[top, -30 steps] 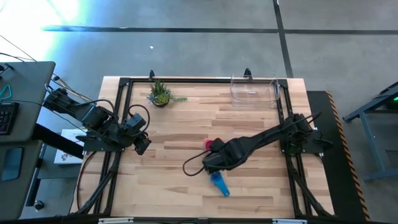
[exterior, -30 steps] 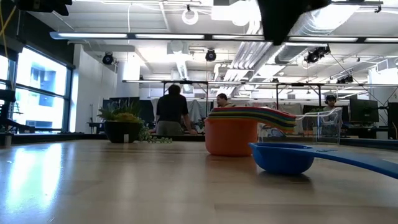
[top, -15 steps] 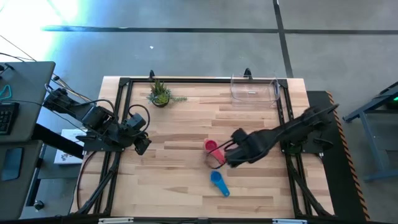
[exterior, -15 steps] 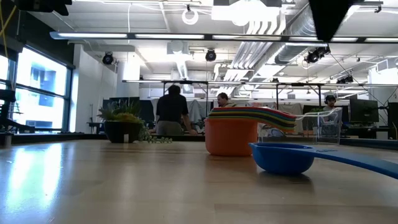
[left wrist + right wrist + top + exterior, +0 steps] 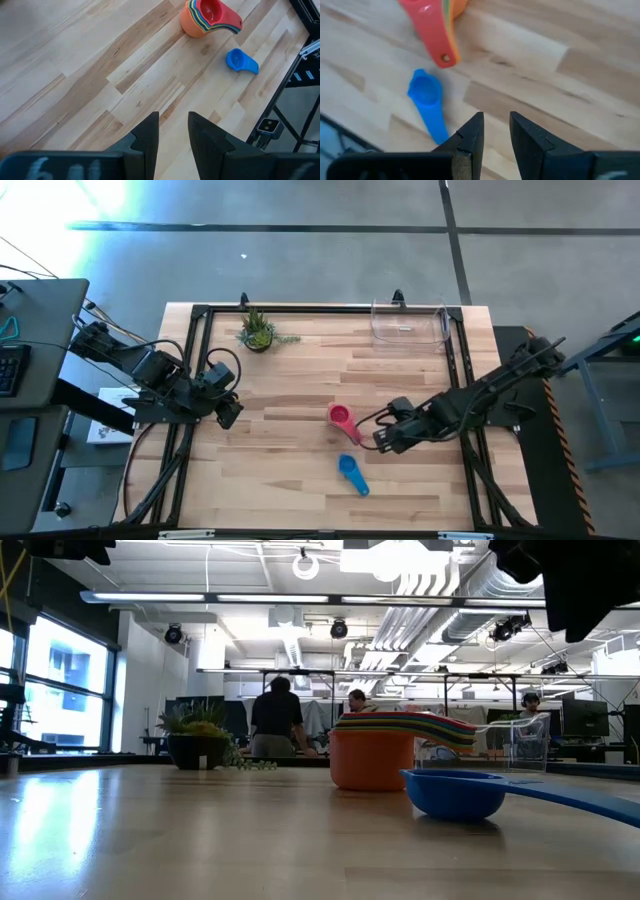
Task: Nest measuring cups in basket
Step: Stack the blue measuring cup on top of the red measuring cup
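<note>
Two groups of measuring cups lie mid-table in the high view: a nested stack point(image 5: 341, 417) and, at its five o'clock, a lone blue cup point(image 5: 351, 474); the clear basket point(image 5: 408, 325) sits well apart at one o'clock. My right gripper point(image 5: 381, 439), empty with a narrow gap between its fingers, hovers beside the stack; the left gripper point(image 5: 228, 413), likewise empty, waits at nine o'clock.

Low view: light, stiff, slick plastic, I judge; people stand beyond.

Wrist views: bare wood table point(image 5: 90, 75); I'd pinch the flat handles.
</note>
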